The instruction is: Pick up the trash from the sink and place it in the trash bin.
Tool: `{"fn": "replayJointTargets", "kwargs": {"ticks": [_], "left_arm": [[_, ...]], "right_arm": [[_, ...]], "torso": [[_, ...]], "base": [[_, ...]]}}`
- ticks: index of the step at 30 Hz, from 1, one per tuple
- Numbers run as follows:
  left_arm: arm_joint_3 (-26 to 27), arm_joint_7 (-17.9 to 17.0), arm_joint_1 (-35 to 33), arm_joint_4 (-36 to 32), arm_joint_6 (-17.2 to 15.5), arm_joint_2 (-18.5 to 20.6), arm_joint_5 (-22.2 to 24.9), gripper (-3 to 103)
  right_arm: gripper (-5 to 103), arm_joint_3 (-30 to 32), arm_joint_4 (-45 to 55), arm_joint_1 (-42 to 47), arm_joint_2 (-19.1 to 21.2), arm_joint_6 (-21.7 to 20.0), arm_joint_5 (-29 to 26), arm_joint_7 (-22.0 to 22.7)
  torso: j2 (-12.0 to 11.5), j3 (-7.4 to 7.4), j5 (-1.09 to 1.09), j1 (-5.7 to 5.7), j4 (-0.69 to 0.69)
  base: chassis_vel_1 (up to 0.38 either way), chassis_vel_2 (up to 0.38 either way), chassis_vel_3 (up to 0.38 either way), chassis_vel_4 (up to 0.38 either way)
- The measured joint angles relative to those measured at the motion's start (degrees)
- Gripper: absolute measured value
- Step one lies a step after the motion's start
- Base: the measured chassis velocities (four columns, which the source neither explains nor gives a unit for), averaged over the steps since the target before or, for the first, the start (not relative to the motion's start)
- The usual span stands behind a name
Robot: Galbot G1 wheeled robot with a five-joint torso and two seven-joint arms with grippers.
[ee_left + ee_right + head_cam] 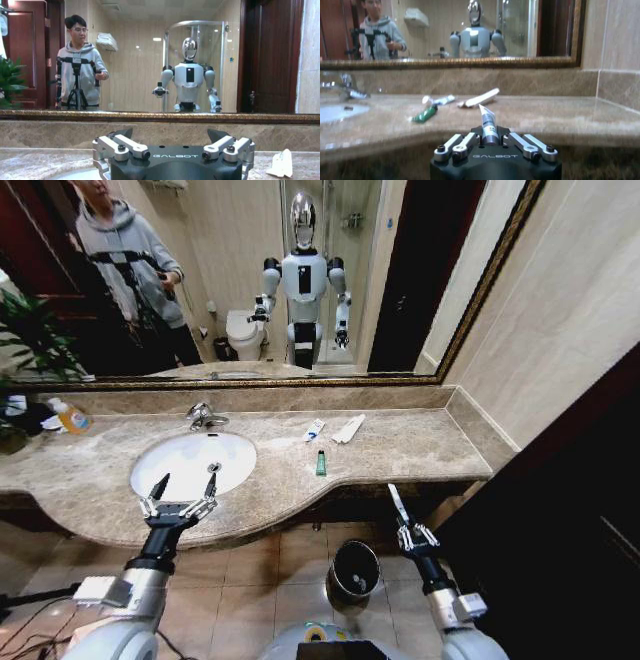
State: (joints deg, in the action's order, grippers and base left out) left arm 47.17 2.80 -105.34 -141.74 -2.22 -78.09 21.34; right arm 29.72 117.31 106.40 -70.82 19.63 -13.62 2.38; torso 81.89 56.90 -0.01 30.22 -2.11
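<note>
Head view: a two-armed robot faces a beige marble surface (420,445) with a white oval sink (190,462) and a chrome faucet (203,416).
Right end effector (400,515): closed on a white mini tube (397,502), held in front of the surface's near edge, the tube's long axis pointing up and away from the wrist.
Key relation: the trash bin (352,573) stands on the floor below and slightly left of the held tube; the right arm is plainly the nearer one, so the drop looks to call for a move down and left.
Bin contents: the interior is dark; what lies inside cannot be told.
Left end effector (179,502): fingers spread wide, holding nothing, hovering over the sink's near rim.
Sink contents: the basin looks bare apart from its drain.
Trash remaining: a green tube (321,463), a white tube (314,430) and a long flat white packet (349,428) lie on the surface right of the sink.
Far left: an orange-yellow bottle (70,417).
</note>
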Motion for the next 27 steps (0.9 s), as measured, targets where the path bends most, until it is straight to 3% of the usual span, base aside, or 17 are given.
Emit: {"fn": "replayJointTargets", "kwargs": {"ticks": [4,13,20,27], "left_arm": [[0.0,0.0,0.0,0.0,0.0,0.0,0.0,100],[0.0,0.0,0.0,0.0,0.0,0.0,0.0,100],[0.0,0.0,0.0,0.0,0.0,0.0,0.0,100],[0.0,0.0,0.0,0.0,0.0,0.0,0.0,100]], "right_arm": [[19,-0.8,-3.8,-0.6,0.2,0.9,1.2,-0.4],[19,-3.7,-22.1,-6.0,0.5,3.7,4.4,-1.3],[19,-7.6,-34.5,-11.4,-0.2,4.1,7.3,-2.0],[19,-9.7,-40.6,-15.3,-2.2,2.7,9.9,-3.5]], "torso": [[0.0,0.0,0.0,0.0,0.0],[0.0,0.0,0.0,0.0,0.0],[0.0,0.0,0.0,0.0,0.0],[0.0,0.0,-0.01,0.0,0.0]], "base": [[0.0,0.0,0.0,0.0],[0.0,0.0,0.0,0.0],[0.0,0.0,0.0,0.0],[0.0,0.0,0.0,0.0]]}}
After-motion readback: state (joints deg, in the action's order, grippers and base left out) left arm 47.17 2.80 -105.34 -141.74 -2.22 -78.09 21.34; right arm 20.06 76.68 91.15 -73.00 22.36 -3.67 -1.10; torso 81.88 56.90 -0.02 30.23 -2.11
